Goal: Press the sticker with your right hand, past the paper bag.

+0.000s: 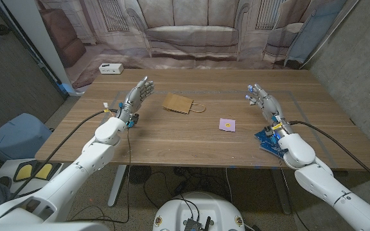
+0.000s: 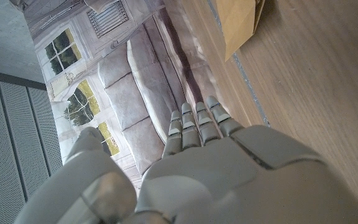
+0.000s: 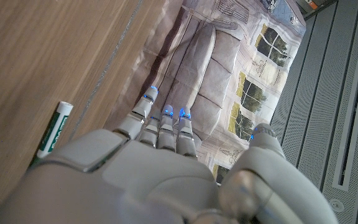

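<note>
Head view, my right hand (image 1: 260,99): fingers spread, empty, right of sticker (image 1: 227,124)
Left hand (image 1: 138,93): spread, empty
Paper bag (image 1: 179,103): far-left of sticker, apart
White box (image 1: 110,68): far left

Brown wood-grain bench (image 1: 191,138). White rectangular box (image 1: 110,68) at its far left corner. Blue flat board (image 1: 270,141) near the right front edge. White marker pen with green label (image 3: 55,129) lying on the bench below the right hand. Printed fabric backdrop of a sofa and windows (image 1: 191,29) hanging behind. Blue-grey chair (image 1: 11,135) at left on the floor.
</note>
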Tool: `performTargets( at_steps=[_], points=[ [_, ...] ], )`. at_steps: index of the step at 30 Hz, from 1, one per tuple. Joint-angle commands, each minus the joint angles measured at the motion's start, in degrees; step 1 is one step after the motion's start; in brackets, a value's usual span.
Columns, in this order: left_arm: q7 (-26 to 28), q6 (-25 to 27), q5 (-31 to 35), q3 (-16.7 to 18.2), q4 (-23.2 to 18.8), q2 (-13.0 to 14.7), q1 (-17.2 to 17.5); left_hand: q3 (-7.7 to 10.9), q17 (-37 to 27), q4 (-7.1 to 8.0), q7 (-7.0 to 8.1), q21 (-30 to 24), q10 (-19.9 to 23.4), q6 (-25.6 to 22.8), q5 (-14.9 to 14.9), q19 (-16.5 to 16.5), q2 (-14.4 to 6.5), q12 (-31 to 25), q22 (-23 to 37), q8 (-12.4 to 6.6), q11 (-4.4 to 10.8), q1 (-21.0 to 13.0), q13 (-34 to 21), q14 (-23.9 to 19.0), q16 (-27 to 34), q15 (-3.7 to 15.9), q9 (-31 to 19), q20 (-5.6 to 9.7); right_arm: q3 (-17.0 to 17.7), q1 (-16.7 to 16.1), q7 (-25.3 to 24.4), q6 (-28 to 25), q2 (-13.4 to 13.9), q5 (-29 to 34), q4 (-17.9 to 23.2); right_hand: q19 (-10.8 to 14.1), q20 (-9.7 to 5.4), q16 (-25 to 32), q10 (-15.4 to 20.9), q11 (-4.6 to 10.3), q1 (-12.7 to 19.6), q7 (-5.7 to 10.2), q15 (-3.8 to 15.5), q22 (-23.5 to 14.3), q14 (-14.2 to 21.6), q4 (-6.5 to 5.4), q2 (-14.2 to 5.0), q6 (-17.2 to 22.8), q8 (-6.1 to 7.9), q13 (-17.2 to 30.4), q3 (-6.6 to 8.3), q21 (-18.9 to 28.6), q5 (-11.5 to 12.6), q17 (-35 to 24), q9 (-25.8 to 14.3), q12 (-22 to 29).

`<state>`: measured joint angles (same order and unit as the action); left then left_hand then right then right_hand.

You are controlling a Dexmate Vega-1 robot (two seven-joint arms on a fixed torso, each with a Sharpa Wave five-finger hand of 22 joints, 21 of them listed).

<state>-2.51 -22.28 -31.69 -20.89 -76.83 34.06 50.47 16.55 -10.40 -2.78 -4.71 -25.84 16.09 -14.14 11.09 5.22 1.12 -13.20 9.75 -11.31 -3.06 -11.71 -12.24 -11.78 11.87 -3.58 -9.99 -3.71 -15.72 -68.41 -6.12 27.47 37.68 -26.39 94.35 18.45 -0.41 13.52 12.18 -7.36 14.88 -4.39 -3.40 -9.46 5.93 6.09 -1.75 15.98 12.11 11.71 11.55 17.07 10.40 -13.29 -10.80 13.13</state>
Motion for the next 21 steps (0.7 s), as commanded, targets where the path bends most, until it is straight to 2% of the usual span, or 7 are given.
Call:
performTargets(
  at_steps=[1,5,19,21],
  points=[
    [0.53,-0.04,0.12,0.24,-0.66,-0.03,0.48,0.07,-0.07,-0.15,0.06,0.17,0.2,-0.4,0.06,0.15,-0.28,-0.08,0.15,-0.23,0.02,-0.17,-0.11,-0.32,-0.15,-0.03,-0.33,0.33,0.75,-2.57,-1.29,1.86,0.26,2.14,1.71,0.58,-0.03,0.08,0.36,0.17,-0.06,0.08,-0.1,-0.35,0.59,0.16,-0.38,-0.08,-0.07,0.12,0.02,-0.13,0.3,-0.16,-0.19,0.03],
    [0.75,-0.07,0.24,0.22,-0.97,-0.07,0.6,0.06,-0.07,-0.18,0.06,0.33,0.32,-0.45,0.05,0.14,-0.3,-0.1,0.16,-0.18,0.39,-0.17,-0.07,-0.35,-0.17,0.01,-0.33,0.35,1.13,-3.73,-2.02,2.23,0.41,3.23,2.5,0.51,0.09,0.02,0.41,0.19,-0.05,0.22,-0.17,-0.35,0.55,0.2,-0.38,-0.12,-0.12,0.11,0.0,-0.27,0.29,-0.12,-0.19,0.0],
    [1.52,0.17,1.08,-0.21,-2.5,-0.13,1.05,0.03,-0.06,-0.27,0.03,0.76,0.47,-0.64,0.04,0.19,-0.37,-0.07,0.16,-0.11,0.32,-0.19,0.05,-0.56,-0.21,0.11,-0.34,0.34,2.69,-7.39,-6.71,3.08,0.14,10.07,4.06,0.45,0.34,-0.08,0.69,0.34,-0.04,0.57,-0.28,-0.36,0.61,0.32,-0.33,0.02,-0.16,0.06,-0.09,-0.66,0.28,-0.01,-0.2,-0.05],
    [1.67,0.26,1.15,-0.25,-2.71,-0.14,1.18,0.02,-0.06,-0.29,0.08,0.84,0.57,-0.69,0.04,0.22,-0.38,-0.09,0.16,-0.1,0.12,-0.19,0.07,-0.57,-0.23,0.05,-0.34,0.34,2.82,-7.75,-6.78,2.9,0.29,10.38,4.35,1.06,0.56,0.15,0.93,0.41,-0.11,0.65,-0.1,-0.36,1.32,0.32,-0.36,-0.01,-0.23,0.03,-0.14,-0.61,0.28,0.02,-0.2,-0.03]
  ],
)
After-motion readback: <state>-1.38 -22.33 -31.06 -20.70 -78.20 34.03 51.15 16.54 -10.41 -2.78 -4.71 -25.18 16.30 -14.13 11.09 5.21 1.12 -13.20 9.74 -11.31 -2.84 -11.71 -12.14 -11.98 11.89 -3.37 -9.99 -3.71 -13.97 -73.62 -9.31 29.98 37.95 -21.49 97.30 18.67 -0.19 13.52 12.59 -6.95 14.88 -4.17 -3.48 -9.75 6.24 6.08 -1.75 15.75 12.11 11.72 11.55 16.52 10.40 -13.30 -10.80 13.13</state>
